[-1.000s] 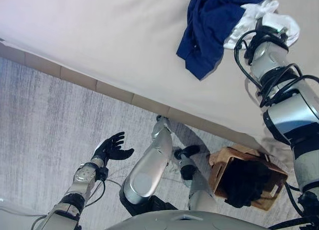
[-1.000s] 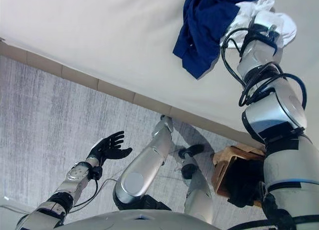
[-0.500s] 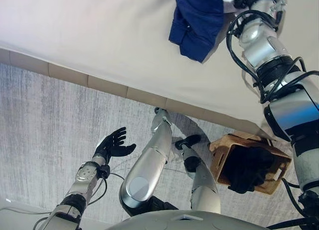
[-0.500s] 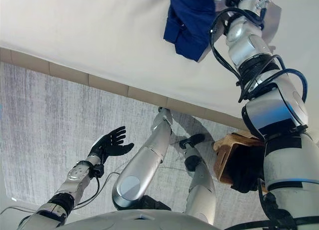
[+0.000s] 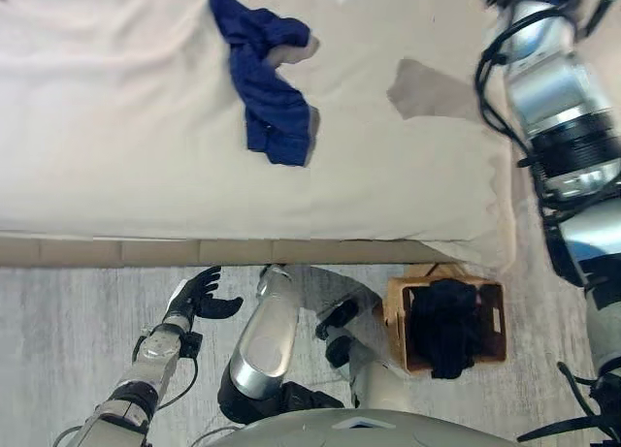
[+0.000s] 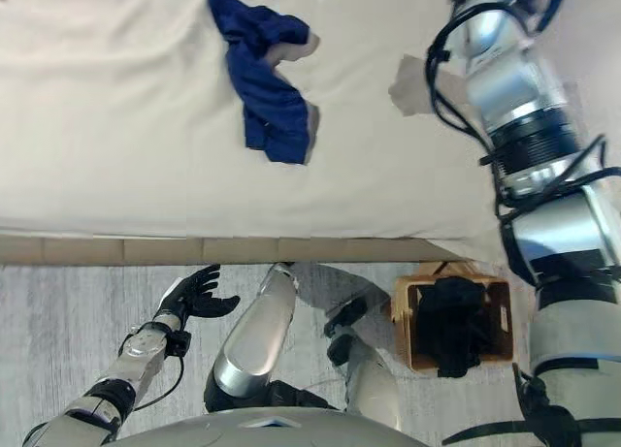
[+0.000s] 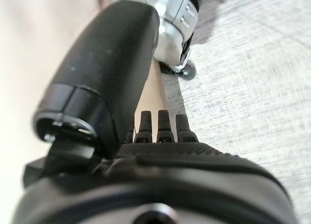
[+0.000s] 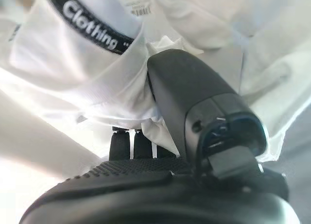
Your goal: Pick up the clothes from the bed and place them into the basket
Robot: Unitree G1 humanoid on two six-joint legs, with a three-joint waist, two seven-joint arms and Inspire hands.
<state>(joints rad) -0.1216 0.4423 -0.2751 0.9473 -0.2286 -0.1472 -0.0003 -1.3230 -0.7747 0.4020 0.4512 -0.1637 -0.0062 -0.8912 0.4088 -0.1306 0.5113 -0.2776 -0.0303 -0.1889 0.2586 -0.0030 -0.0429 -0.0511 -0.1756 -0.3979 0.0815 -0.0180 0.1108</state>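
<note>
A dark blue garment (image 5: 267, 88) lies crumpled on the beige bed (image 5: 116, 127). My right arm reaches up over the bed's right side, well to the right of the blue garment. In the right wrist view my right hand (image 8: 194, 102) has its thumb and curled fingers pinching a white garment (image 8: 73, 63) with a black neck label. A wooden basket (image 5: 396, 316) stands on the floor by the bed's right corner, with dark clothes (image 5: 446, 326) in it. My left hand (image 5: 199, 294) is open and empty, low over the floor near the bed's edge.
The bed's wooden side rail (image 5: 116, 250) runs across the view between mattress and grey floor (image 5: 58, 350). A dark shadow (image 5: 419, 86) falls on the sheet to the left of my right arm.
The camera has swung, so the whole picture shifted. The white garment no longer lies beside the blue one. My right arm now stands further to the right of the blue garment. The left hand stays open.
</note>
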